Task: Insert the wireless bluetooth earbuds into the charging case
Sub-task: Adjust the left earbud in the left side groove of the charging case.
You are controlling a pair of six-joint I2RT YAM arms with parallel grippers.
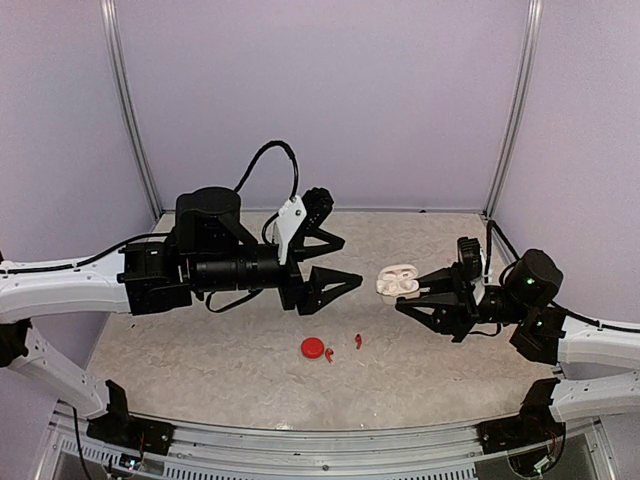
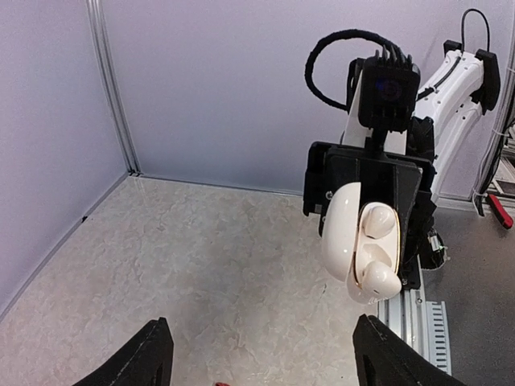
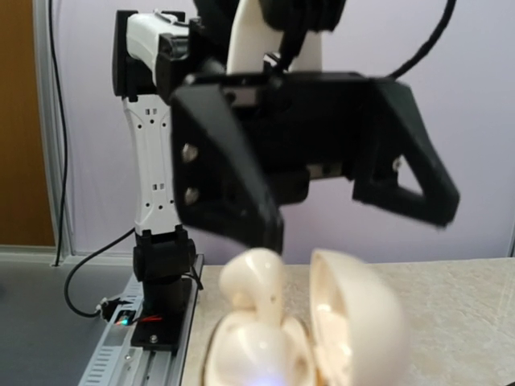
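Observation:
My right gripper [image 1: 412, 292] is shut on an open white charging case [image 1: 397, 280], held above the table with its inside facing the left arm. In the left wrist view the case [image 2: 342, 233] holds two white earbuds: the upper one [image 2: 378, 220] lies in its socket, while the lower one [image 2: 380, 278] sticks out past the rim. The right wrist view shows the case's lid [image 3: 358, 322] open and one earbud [image 3: 254, 281] standing up out of the base. My left gripper [image 1: 334, 264] is open and empty, just left of the case and apart from it.
A round red case [image 1: 313, 347] lies on the marbled table [image 1: 200, 350] in front of the grippers. Two tiny red earbuds lie beside it, one [image 1: 328, 354] close by and one [image 1: 357, 341] further right. Metal frame posts [image 1: 130, 110] stand at the back corners.

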